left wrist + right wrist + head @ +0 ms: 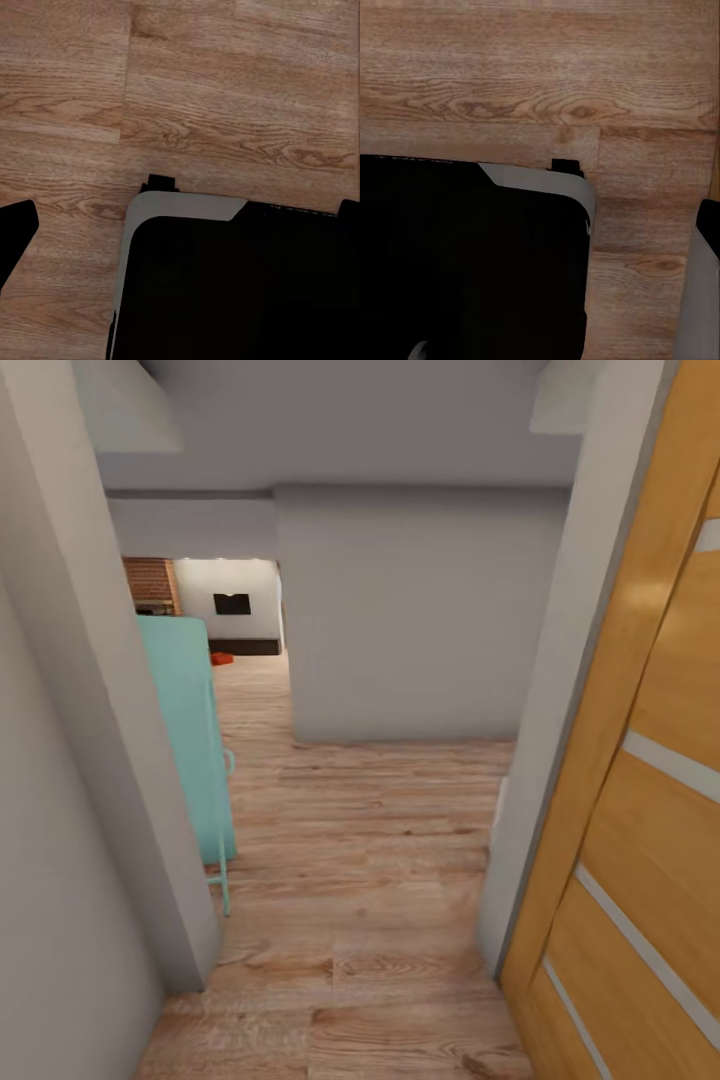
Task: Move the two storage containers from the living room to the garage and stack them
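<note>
Far down the hallway, the living room shows through an opening, with its red-brick fireplace, black wall TV and long dark low cabinet. A small orange-red shape, likely one of the storage containers, lies on the plank floor before the cabinet. My left gripper hangs over the wood floor; its dark fingertips sit at the frame's edges, wide apart and empty. My right gripper hangs the same way, one fingertip at the edge. The garage is out of view.
I stand in a narrow doorway between a grey wall and a grey door jamb. An open wooden door is at the right. A thin teal folded board with tubular legs stands ahead left, a grey wall ahead. My black base shows below both wrists.
</note>
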